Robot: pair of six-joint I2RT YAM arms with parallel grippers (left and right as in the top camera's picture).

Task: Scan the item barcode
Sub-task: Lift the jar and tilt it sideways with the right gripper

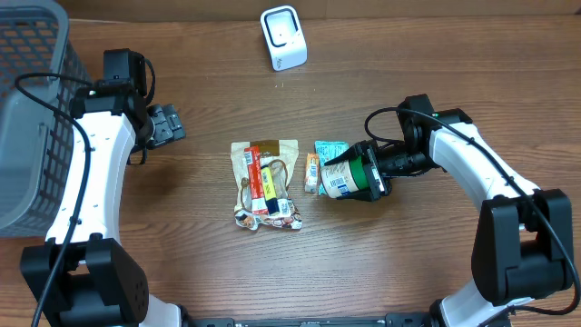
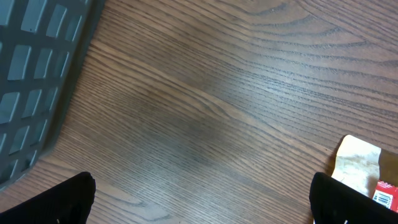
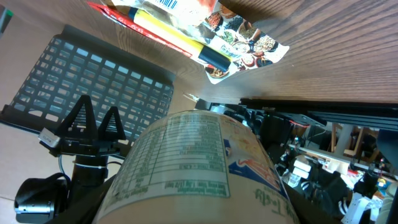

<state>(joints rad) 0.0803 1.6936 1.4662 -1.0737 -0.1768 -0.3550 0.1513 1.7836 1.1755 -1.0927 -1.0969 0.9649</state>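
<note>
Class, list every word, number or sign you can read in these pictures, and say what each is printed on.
No text can be read for certain.
On the white cylindrical canister with green lid: a nutrition table and blue lettering, too blurred.
On the beige snack pouch: print and a barcode, too small.
On the teal packet: too small.

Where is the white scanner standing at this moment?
In the overhead view the white scanner stands at the table's far edge, near the middle, well apart from the pouches and from the can in the right gripper.
</note>
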